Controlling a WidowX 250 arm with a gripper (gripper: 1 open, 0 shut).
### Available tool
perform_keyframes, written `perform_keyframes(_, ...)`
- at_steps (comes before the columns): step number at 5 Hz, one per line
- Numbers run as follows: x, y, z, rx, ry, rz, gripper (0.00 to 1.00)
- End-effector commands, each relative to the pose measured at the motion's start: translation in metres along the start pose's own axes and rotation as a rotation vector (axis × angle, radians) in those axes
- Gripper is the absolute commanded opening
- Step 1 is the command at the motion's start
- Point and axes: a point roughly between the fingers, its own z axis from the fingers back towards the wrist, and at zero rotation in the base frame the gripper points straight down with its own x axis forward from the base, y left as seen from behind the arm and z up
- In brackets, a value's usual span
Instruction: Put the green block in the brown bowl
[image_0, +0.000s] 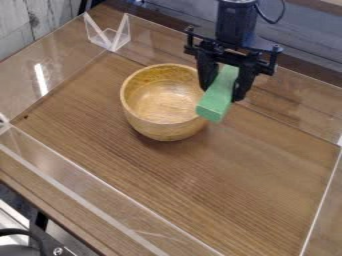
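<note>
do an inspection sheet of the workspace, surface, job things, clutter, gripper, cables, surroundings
surface: brown wood-look table, pale lines running along its sides
green block: held up in the gripper, tilted; its lower end overlaps the bowl's right rim in this view, whether it touches cannot be told
brown bowl: upright on the table, nothing seen inside
clutter: clear angular holder near the far left edge
gripper: black, fingers closed on the block's upper part
cables: dark cable looping at the near left corner; thin dark one by the arm
surroundings: grey streaked surface beyond the table at far left
</note>
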Motion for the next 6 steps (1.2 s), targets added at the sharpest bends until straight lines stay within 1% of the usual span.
perform_keyframes(1, 0.007, -0.007, 0.027, -0.012, -0.059, -0.006, 0.0)
perform_keyframes(3, 0.013, -0.017, 0.045, -0.012, -0.061, -0.061, 0.0)
perform_keyframes(5, 0.014, -0.012, 0.054, -0.01, -0.056, -0.114, 0.0)
perform_keyframes(6, 0.013, -0.012, 0.059, -0.01, -0.049, -0.163, 0.0)
